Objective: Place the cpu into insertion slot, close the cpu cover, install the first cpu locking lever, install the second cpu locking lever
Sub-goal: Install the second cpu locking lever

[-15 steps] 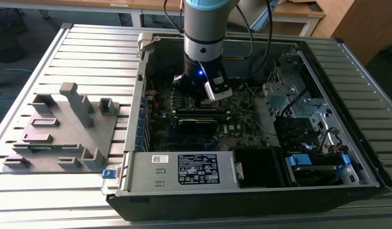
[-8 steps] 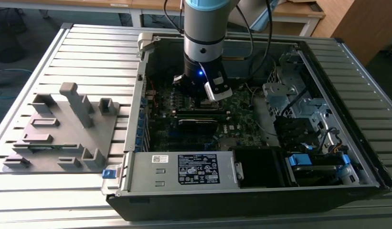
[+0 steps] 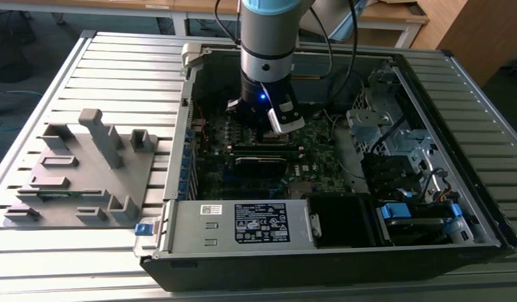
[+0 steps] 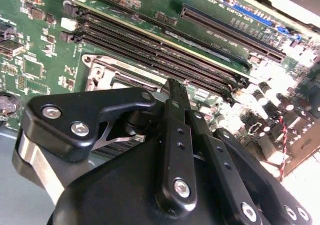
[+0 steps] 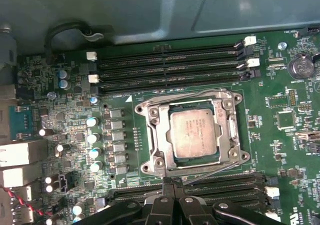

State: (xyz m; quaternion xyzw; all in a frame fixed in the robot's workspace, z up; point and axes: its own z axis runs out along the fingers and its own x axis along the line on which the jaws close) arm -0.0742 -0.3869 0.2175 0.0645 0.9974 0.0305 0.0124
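An open computer case (image 3: 426,207) lies on its side on a ribbed metal bench (image 3: 115,69), with the green motherboard (image 3: 317,157) facing up. A grey and light-blue robot arm (image 3: 271,38) reaches straight down from the top centre of the exterior view into the middle of the case. At the lower left of that frame, a grey plastic fixture (image 3: 73,170) with upright pegs sits on the bench beside the case.

In the first wrist view, the cpu (image 5: 195,133) sits flat in the insertion slot (image 5: 223,135) at the centre of the frame, its dull silver top facing up. The cpu cover (image 5: 156,130) lies closed around it (a silver frame with a cut-out centre). A thin wire locking lever (image 5: 200,92) runs along the upper edge of the socket, and another lever (image 5: 215,171) runs along its lower edge. Long black memory slots (image 5: 170,65) run above the socket and more run below it.

The gripper (image 5: 173,185) enters from the bottom centre of the first wrist view, its tips drawn close together, just beside the lower lever. Whether it grips that lever cannot be told. In the second wrist view, the gripper's black linkage (image 4: 175,150) covers the lower half, with a corner of the socket frame (image 4: 100,70) showing above it.
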